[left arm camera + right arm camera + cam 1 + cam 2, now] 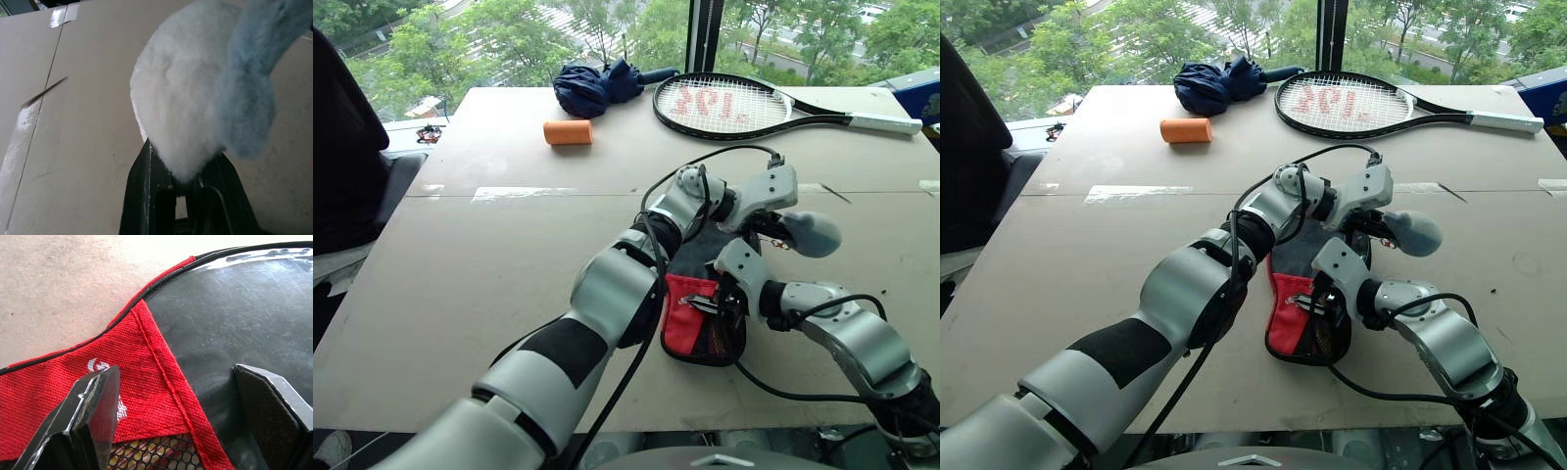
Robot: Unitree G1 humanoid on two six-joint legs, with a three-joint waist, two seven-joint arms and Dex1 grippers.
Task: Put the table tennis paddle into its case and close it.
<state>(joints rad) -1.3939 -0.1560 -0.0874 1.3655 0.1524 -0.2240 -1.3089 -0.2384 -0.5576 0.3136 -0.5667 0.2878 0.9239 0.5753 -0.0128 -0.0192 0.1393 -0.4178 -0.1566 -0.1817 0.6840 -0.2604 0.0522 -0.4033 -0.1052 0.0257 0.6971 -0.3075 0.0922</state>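
The case (700,318) is seen lying flat on the table (489,284), near its front edge, between the two arms. Its red panel (73,382) with the white logo faces up, and a strip of mesh pocket (156,453) is visible at the panel's lower edge. Beside the red panel, in the right wrist view, a glossy black surface (234,333) bordered by black piping is shown; whether this is the paddle's rubber or the case's own black cloth cannot be told, so the paddle's place inside the case cannot be confirmed.

The right gripper (190,401) is held over the case with its fingers spread wide, one finger (98,406) above the red panel and the other above the black surface; nothing is clamped between them.

The left gripper (183,183) is closed tight on the grey-blue plush charm (813,233), which is held up just to the right of the case's far half, above the table.

At the table's far side an umbrella (597,86), an orange cylinder (568,131) and a tennis racket (734,106) are laid, well apart from the case.
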